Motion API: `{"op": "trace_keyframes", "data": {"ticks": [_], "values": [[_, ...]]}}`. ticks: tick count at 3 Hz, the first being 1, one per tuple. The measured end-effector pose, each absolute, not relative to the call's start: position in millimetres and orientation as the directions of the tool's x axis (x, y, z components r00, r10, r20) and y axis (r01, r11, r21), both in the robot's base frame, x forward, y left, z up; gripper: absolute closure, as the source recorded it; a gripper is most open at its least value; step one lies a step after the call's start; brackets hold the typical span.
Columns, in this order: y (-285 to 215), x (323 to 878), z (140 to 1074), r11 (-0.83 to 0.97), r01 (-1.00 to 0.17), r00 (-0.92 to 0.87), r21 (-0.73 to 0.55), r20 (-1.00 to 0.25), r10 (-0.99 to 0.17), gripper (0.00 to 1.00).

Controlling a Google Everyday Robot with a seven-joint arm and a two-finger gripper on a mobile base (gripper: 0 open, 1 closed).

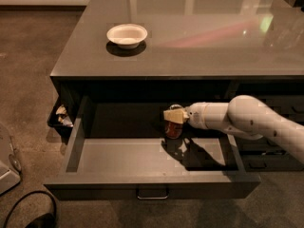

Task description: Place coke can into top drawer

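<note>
I am finding no text, brand, number or sign that I can read anywhere in this view. The gripper [174, 116] is releasing the coke can [173, 129], on the floor of the open top drawer [152, 185] and near the drawer's back. The can's red side is showing me only a dark blur, with no letters that I can make out. The drawer's front and its handle [152, 194] are showing no label, and the bowl [127, 34] on the table [204, 46] is showing no mark.
</note>
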State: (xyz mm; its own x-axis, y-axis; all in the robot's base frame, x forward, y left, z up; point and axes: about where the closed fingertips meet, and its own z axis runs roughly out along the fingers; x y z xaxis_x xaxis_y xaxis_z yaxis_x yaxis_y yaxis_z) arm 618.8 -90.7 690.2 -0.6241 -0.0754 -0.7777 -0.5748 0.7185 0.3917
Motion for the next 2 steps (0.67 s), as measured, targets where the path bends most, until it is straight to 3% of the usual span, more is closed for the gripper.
{"op": "trace_keyframes", "data": {"ticks": [1,2], "values": [[-93.1,635.8,669.7,0.772,-0.492,-0.63,0.403,-0.777,0.005,0.59],[-93.1,635.8,672.8,0.772,-0.492,-0.63,0.403,-0.777,0.005,0.36]]}}
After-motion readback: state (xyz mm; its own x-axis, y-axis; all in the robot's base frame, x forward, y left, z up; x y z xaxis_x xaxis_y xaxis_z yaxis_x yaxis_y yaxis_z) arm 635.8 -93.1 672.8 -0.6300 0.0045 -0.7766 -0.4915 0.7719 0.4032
